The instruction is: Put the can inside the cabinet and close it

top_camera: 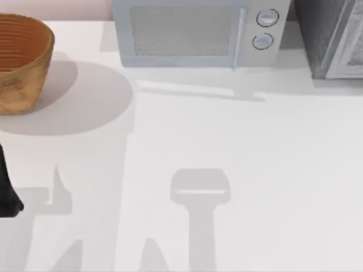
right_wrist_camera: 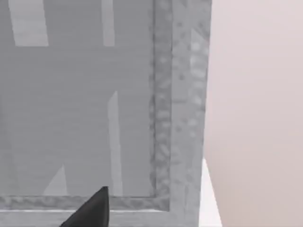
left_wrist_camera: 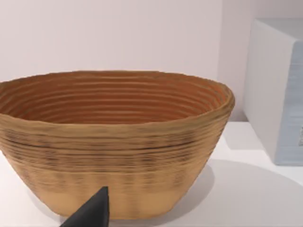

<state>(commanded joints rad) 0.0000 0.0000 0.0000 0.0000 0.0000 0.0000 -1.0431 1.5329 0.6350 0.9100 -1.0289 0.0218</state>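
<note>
Cabinet at table's far right corner, close ahead of right gripper, front panel shut. Left gripper near brown basket. Microwave beside basket. White table, pale pink wall.

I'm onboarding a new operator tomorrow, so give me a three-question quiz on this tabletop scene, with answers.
1. True or false: the cabinet stands at the table's far right corner.
2. What sits between the basket and the cabinet? A) a kettle B) the microwave C) a tray
3. Fill in: the microwave has ___ round knobs.

Key: 1 true; 2 B; 3 two. The left arm sits at the table's left edge, below the basket.
</note>
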